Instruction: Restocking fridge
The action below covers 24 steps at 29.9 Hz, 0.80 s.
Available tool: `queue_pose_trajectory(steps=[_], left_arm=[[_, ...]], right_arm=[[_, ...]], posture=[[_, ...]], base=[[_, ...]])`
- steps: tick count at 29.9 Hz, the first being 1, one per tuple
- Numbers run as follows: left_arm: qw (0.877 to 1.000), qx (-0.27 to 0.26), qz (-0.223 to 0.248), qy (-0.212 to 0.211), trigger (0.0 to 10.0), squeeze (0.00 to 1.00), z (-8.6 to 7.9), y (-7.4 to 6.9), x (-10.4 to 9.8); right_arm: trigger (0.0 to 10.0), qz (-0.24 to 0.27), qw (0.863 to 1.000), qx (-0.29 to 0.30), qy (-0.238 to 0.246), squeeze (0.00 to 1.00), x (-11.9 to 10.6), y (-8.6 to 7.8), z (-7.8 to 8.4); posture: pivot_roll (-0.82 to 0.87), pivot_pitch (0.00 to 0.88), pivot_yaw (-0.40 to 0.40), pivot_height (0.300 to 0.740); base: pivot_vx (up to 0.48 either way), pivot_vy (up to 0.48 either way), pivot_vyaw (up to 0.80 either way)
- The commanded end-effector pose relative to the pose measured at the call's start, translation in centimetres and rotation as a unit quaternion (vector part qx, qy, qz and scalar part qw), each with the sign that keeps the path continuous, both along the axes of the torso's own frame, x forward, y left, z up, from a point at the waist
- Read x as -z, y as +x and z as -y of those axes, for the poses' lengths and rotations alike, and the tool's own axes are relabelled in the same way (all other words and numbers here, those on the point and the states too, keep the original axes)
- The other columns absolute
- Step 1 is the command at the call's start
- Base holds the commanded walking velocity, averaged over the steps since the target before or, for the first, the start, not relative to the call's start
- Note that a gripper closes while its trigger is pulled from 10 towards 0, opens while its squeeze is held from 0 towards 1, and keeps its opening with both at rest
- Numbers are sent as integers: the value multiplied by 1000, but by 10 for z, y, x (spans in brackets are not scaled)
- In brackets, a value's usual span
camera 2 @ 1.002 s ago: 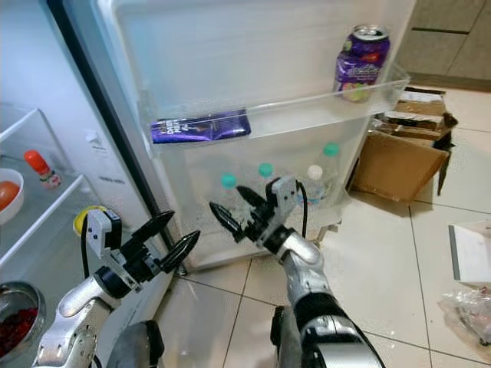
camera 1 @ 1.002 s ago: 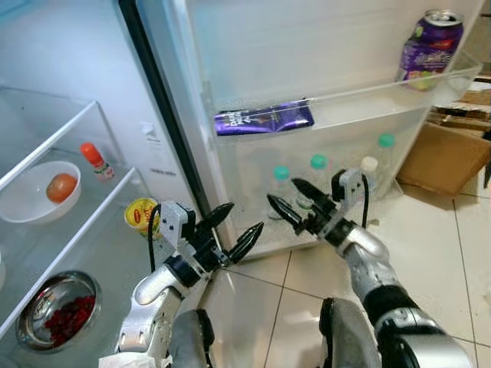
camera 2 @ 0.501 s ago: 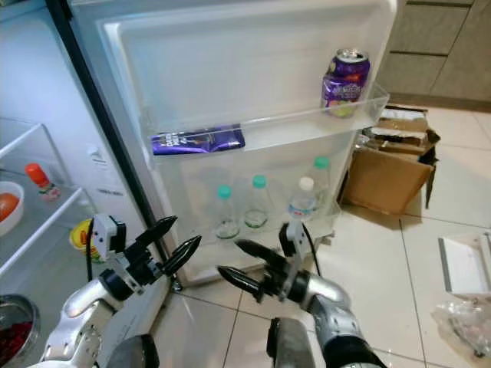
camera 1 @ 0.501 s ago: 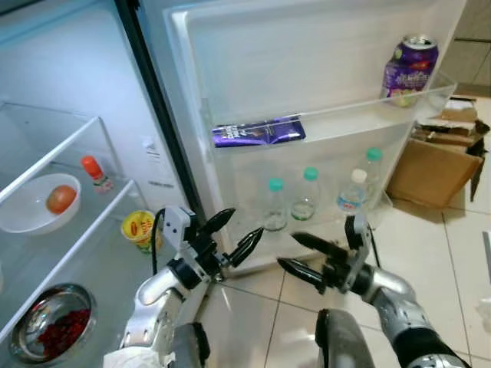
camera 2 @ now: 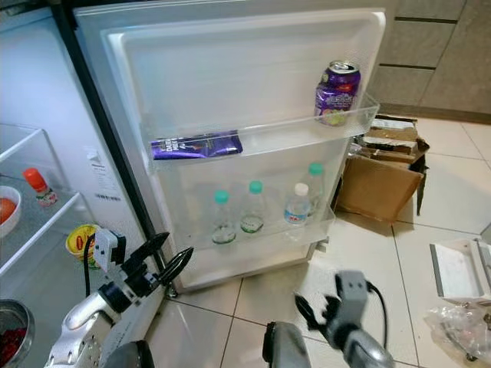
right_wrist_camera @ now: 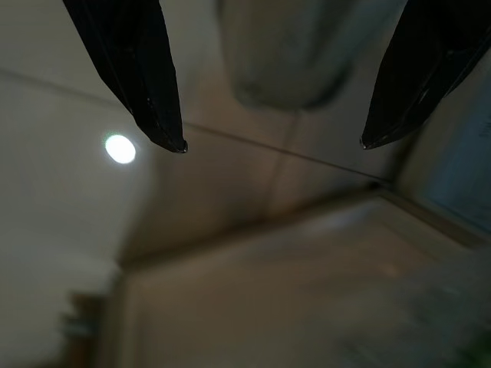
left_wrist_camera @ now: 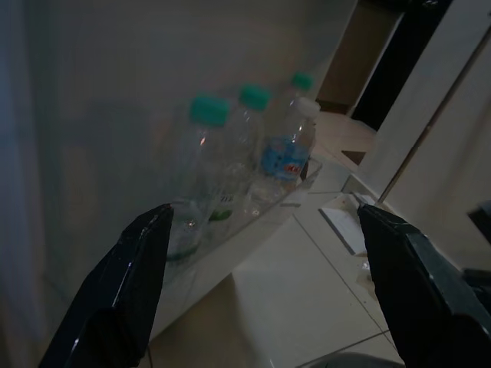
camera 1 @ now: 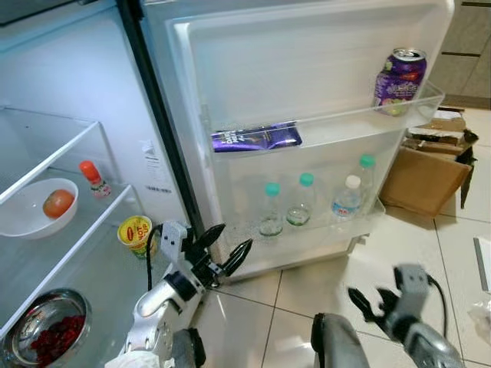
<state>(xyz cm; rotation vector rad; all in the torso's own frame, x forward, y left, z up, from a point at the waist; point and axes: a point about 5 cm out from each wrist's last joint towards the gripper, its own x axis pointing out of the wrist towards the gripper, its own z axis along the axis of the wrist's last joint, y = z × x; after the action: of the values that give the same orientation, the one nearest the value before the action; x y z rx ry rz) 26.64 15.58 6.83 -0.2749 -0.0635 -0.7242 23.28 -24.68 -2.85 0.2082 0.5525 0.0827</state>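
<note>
Both the left gripper (camera 1: 227,254) and right gripper (right_wrist_camera: 268,146) are held with fingers spread and empty; the door-shelf bottles (camera 1: 307,203), judged light and slippery, are best gripped mid-body.

You have an open brown cardboard box (camera 2: 381,173) on the pale tiled floor (camera 2: 430,208), just beside the door's outer edge.

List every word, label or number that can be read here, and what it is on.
None can be read for certain.
Purple can: printed label, too small.
Purple packet: white lettering, blurred.
Yellow tub: red logo, too small.
White-capped bottle: blue label with red letters, blurred.
Sticker on the fridge wall: print too small.
Red-capped bottle: label too small.
</note>
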Motion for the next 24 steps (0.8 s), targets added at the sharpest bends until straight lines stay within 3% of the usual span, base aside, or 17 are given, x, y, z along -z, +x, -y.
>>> queue_pose_trajectory(steps=[1, 3, 4, 6, 7, 9, 10, 11, 12, 14, 16, 17, 19, 20, 21, 24], left_arm=[[1000, 0, 2, 9, 10000, 0, -2, 1, 1], [999, -26, -23, 15, 10000, 0, -9, 2, 12], [999, -26, -23, 15, 10000, 0, -9, 2, 12], [989, -83, -115, 49, 10000, 0, -21, -3, 44], [989, -83, -115, 49, 10000, 0, -21, -3, 44], [971, -126, -191, 70, 10000, 0, -33, -18, 72], [971, -126, -191, 70, 10000, 0, -33, -18, 72], [949, -158, -257, 86, 10000, 0, -41, -40, 97], [949, -158, -257, 86, 10000, 0, -41, -40, 97], [927, -189, -307, 107, 10000, 0, -48, -60, 115], [927, -189, -307, 107, 10000, 0, -48, -60, 115], [917, -201, -325, 113, 10000, 0, -50, -69, 121], [917, -201, -325, 113, 10000, 0, -50, -69, 121], [909, -215, -340, 106, 10000, 0, -52, -76, 126], [909, -215, -340, 106, 10000, 0, -52, -76, 126], [901, -235, -353, 89, 10000, 0, -55, -83, 130]], right_arm=[[10000, -15, 1000, 17, -7, 0, 4, -6, 4], [10000, -76, 995, 46, -38, 0, 20, -24, 8], [10000, -76, 995, 46, -38, 0, 20, -24, 8], [10000, -134, 987, 72, -60, 0, 34, -45, 9], [10000, -134, 987, 72, -60, 0, 34, -45, 9], [10000, -162, 980, 89, -69, 0, 42, -59, 10], [10000, -162, 980, 89, -69, 0, 42, -59, 10], [10000, -175, 976, 110, -60, 0, 46, -68, 10], [10000, -175, 976, 110, -60, 0, 46, -68, 10], [10000, -180, 975, 123, -50, 0, 48, -73, 9], [10000, -180, 975, 123, -50, 0, 48, -73, 9], [10000, -181, 975, 126, -44, 0, 49, -74, 9], [10000, -181, 975, 126, -44, 0, 49, -74, 9], [10000, -174, 976, 124, -47, 0, 47, -72, 11], [10000, -174, 976, 124, -47, 0, 47, -72, 11], [10000, -155, 979, 119, -60, 0, 41, -61, 16]], posture=[[-22, 3, -5, 500], [-18, 0, -4, 500], [-18, 0, -4, 500], [-24, 0, 2, 500], [-24, 0, 2, 500], [-29, 0, 7, 500], [-29, 0, 7, 500], [-32, 0, 7, 500], [-32, 0, 7, 500], [-31, 0, 7, 500], [-31, 0, 7, 500], [-31, 0, 7, 500], [-31, 0, 7, 500], [-37, 0, 8, 505], [-37, 0, 8, 505], [-34, 0, 3, 515]], base=[[0, 0, 0], [0, 0, 0], [0, 0, 0], [0, 0, 0], [0, 0, 0], [0, 0, 0], [0, 0, 0], [0, 0, 0], [0, 0, 0], [0, 0, 0], [0, 0, 0], [0, 0, 0], [0, 0, 0], [0, 0, 0], [0, 0, 0], [0, 0, 0]])
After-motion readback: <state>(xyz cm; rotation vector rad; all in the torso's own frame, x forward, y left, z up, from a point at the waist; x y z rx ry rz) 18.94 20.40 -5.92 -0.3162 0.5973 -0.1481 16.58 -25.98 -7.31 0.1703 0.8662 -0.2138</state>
